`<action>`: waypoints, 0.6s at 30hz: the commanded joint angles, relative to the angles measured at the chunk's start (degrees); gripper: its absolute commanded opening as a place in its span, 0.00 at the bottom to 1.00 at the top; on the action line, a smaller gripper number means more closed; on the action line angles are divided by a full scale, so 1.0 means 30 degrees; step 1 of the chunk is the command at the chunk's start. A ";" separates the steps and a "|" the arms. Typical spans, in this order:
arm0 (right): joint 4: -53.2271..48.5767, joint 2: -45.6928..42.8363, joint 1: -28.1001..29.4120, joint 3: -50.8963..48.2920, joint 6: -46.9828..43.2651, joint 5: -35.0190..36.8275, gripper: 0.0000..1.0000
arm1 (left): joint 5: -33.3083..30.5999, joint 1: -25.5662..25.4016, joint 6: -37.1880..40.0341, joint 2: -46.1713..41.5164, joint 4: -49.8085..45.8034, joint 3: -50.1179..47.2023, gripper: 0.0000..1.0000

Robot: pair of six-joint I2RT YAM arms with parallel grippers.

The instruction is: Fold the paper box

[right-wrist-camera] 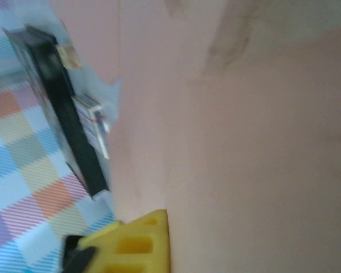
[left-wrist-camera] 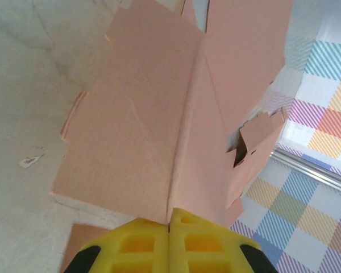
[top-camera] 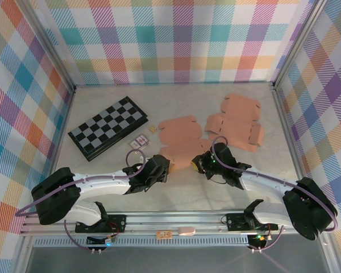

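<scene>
**BOX BLANK: MATERIAL BEHAVIOUR AND GRIP POINTS**

**Location.** The salmon-pink die-cut paper box blank [top-camera: 182,135] lies at the middle of the pale marbled bench [top-camera: 112,207]. Its near edge is raised where it is gripped. A second pink blank of similar cut [top-camera: 236,122] lies just to its right and slightly farther back. A black-and-white folding chessboard [top-camera: 108,135] lies to the left, apart from it.

**End effector state.** The left end effector [top-camera: 162,166] is closed on the near-left edge of the blank. Its yellow pads [left-wrist-camera: 136,244] meet on a raised crease. The right end effector [top-camera: 200,162] is closed on the near-right edge, with the sheet lying flat against one yellow finger [right-wrist-camera: 139,242].

**Handling.** Treat the blank as light, thin and moderately stiff. It holds a ridge along a scored line but will probably bow between two grips. The surface looks matte, so slipping is unlikely. The main risks are tearing and stray creases.

**Grip points.** Take hold at a panel edge close to a score line. Avoid the small locking tabs [left-wrist-camera: 261,128], which would bend first.
</scene>
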 commanded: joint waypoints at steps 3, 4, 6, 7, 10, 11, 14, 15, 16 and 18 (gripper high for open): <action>-0.2361 -0.0744 0.0111 0.2143 0.0161 0.1098 0.00 | 0.0418 0.0217 -0.0662 -0.2717 -0.3749 0.0869 0.38; -0.3009 -0.0916 0.0114 0.2675 0.0162 0.1307 0.00 | 0.0535 0.0257 -0.0665 -0.3643 -0.5704 0.1376 0.52; -0.4076 -0.1047 0.0066 0.3851 0.0086 0.1585 0.00 | 0.0667 0.0446 0.0069 -0.5294 -0.9396 0.2416 0.64; -0.4620 -0.0981 -0.0032 0.4580 -0.0028 0.1685 0.00 | 0.0730 0.0599 0.0603 -0.6015 -1.0895 0.3024 0.66; -0.6809 -0.0413 -0.0436 0.7306 -0.0725 0.1712 0.00 | 0.0847 0.1317 0.2255 -0.7582 -1.5248 0.5038 0.67; -0.7652 -0.0158 -0.0631 0.8283 -0.1090 0.1726 0.00 | 0.0749 0.1640 0.2886 -0.7901 -1.6222 0.5623 0.67; -1.1020 0.0756 -0.1101 1.1974 -0.2473 0.2010 0.00 | 0.0488 0.3107 0.5431 -0.8373 -1.8456 0.7797 0.66; -1.2444 0.1096 -0.1224 1.3270 -0.3002 0.2156 0.00 | 0.0721 0.3924 0.6456 -0.8306 -1.8878 0.8510 0.65; -1.3496 0.1339 -0.1287 1.4327 -0.3302 0.2280 0.00 | 0.1136 0.4849 0.7833 -0.8114 -1.9007 0.9116 0.63; -1.5588 0.1831 -0.1427 1.6385 -0.3851 0.2444 0.00 | 0.3116 0.7407 1.0548 -0.7211 -1.8803 1.0064 0.59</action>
